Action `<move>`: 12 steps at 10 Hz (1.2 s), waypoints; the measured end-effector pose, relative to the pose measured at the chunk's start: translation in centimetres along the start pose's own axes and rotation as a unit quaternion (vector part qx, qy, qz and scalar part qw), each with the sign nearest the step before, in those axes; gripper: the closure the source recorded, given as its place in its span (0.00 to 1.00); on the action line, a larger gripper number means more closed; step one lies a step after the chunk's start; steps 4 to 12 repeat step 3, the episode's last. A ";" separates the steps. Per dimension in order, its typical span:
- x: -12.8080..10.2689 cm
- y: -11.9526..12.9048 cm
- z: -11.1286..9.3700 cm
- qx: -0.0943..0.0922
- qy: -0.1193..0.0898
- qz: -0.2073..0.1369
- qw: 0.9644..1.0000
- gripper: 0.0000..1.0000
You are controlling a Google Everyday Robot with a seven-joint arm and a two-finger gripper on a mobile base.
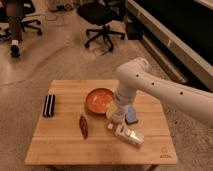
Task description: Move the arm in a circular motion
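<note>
The glossy white arm (165, 92) reaches in from the right, bends at a rounded joint (134, 70) and drops down over the wooden table (60, 145). Its gripper (115, 116) hangs low just right of the orange bowl (97, 100), above the table's middle right, close to a blue object (132, 116) and a clear plastic bottle. It holds nothing that I can see.
A black flat object (48, 106) lies at the table's left. A dark red snack bag (83, 126) lies front of centre. Office chairs (102, 20) and a seated person's legs (16, 30) are on the floor behind.
</note>
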 end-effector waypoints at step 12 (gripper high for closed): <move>1.8 6.1 -0.6 -0.005 0.010 0.085 0.996 0.20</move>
